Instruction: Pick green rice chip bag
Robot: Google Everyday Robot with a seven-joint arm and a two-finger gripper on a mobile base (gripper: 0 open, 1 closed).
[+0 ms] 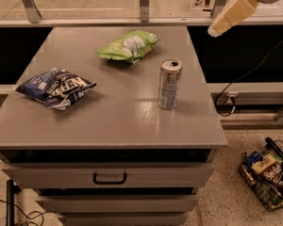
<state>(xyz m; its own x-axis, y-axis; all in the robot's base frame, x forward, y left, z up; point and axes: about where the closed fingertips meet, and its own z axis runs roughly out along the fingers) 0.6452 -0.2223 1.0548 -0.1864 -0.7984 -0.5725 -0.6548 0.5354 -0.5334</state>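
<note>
The green rice chip bag (pixel 128 45) lies flat at the far middle of the grey table top (pixel 113 121), lime green with a white patch. My gripper (pixel 222 23), cream-coloured, hangs in the air at the top right. It is beyond the table's right edge, well to the right of the bag and above its level. It holds nothing that I can see.
A dark blue-and-white chip bag (pixel 55 87) lies at the table's left. An upright open drink can (pixel 169 84) stands right of centre, between the gripper and the near side. A drawer handle (pixel 109 178) is below. A wire basket of items (pixel 270 173) sits on the floor at right.
</note>
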